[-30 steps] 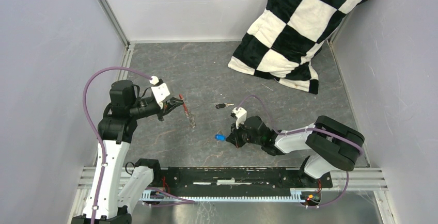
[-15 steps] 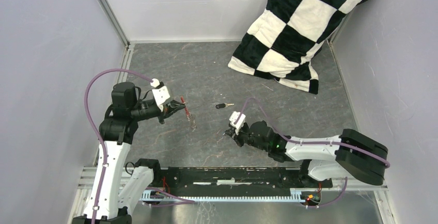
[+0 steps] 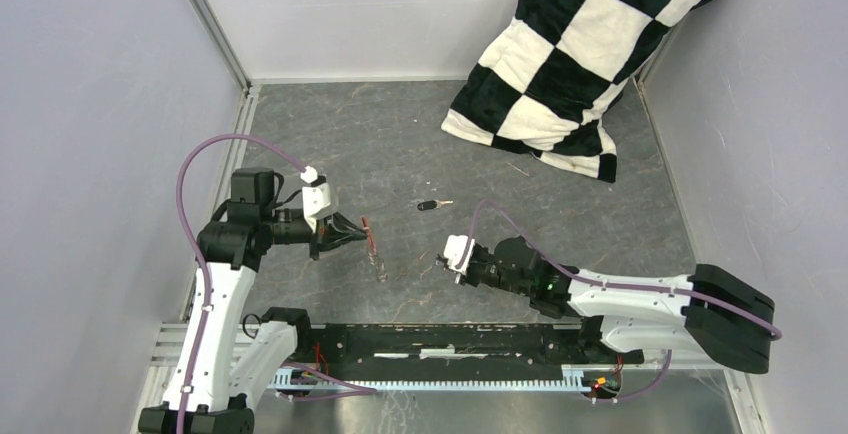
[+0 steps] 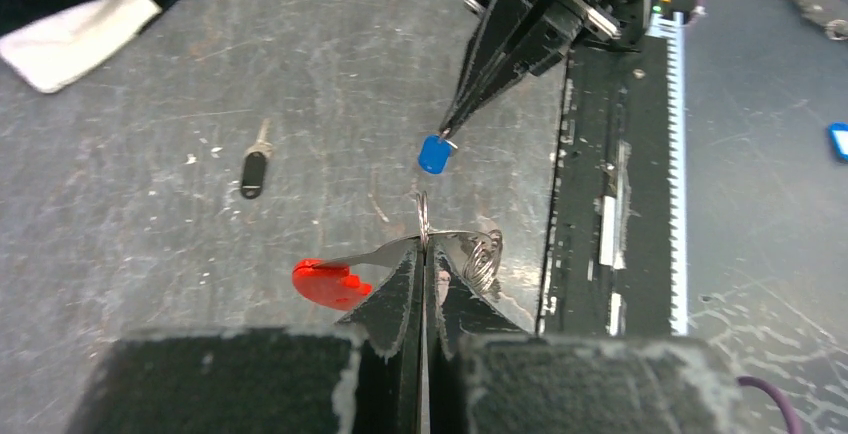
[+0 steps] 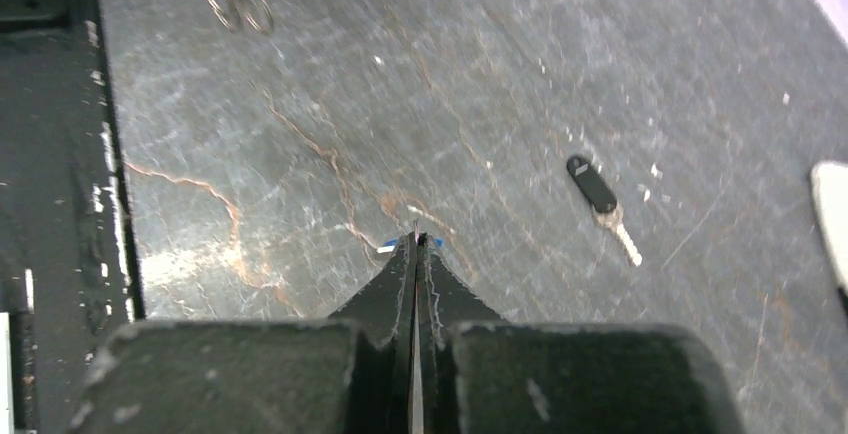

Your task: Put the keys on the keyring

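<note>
Your left gripper [image 4: 424,252] is pinched shut on the wire of the keyring [image 4: 482,256]; its red tag [image 4: 326,284] sticks out one side of the jaws and the coils out the other. The black key [image 4: 252,172] lies flat on the table [image 3: 400,144], alone, well apart from both grippers. The blue key [image 4: 433,153] sits in the tips of your right gripper [image 5: 416,242]; the jaws are narrow and closed on it, and its head pokes out still well apart from the ring's loop, and lower. A checkered cloth [image 3: 590,54] is slumped in the far right corner.
</note>
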Robot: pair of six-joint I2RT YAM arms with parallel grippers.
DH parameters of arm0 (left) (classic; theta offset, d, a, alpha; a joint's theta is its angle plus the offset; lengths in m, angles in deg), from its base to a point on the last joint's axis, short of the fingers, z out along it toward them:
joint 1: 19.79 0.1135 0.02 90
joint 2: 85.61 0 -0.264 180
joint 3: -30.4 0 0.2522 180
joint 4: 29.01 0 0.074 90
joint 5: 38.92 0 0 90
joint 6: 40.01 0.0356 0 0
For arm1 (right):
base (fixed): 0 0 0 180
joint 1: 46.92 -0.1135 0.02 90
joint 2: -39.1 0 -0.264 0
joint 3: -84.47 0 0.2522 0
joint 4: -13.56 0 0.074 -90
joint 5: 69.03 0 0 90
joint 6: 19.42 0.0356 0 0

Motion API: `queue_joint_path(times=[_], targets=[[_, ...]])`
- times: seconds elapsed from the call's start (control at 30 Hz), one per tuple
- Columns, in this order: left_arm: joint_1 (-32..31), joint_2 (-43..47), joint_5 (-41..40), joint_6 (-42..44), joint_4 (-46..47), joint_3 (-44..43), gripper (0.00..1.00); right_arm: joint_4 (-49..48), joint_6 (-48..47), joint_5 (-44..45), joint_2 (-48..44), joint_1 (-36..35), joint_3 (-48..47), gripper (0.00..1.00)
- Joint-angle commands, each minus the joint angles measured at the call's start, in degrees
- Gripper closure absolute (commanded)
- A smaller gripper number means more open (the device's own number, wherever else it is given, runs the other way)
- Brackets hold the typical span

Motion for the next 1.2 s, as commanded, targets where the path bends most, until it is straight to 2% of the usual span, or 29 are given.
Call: queue_joint_path(times=[0.0,0.1,0.17,0.27,0.47,0.73,0.9,1.17], targets=[[0.1,-2.4,9.2,11.4,-10.3,-2.7,0.98,3.3,-5.7,-7.2,-4.9,-0.2,-5.7,1.00],[0.0,-3.2,11.7,16.4,-14.7,-2.5,0.98,6.3,-5.7,-8.4,-8.2,-0.2,-8.3,1.00],[-0.1,-3.1,13.1,19.8,-17.4,-2.2,0.98,9.3,-9.0,-11.5,-8.9,-0.1,-10.2,0.99],[-0.7,-3.0,15.9,20.9,-17.3,-1.1,0.98,13.9,-15.1,-11.1,-8.5,-0.1,-13.1,0.99],[-5.4,-6.2,17.9,23.2,-17.2,-1.7,0.98,14.7,-25.2,-9.2,-9.0,-0.1,-16.8,1.00],[-10.7,-9.5,16.7,25.6,-17.2,-2.0,0.98,26.2,-41.4,-18.3,-8.6,-0.1,-24.6,1.00],[-15.6,-11.0,12.6,27.4,-17.2,-4.5,0.98,27.9,-43.6,-23.3,-11.1,-0.3,-26.0,1.00],[-19.1,-13.5,11.0,30.4,-18.0,-6.6,0.98,31.6,-44.9,-22.1,-11.7,-3.0,-26.7,1.00]])
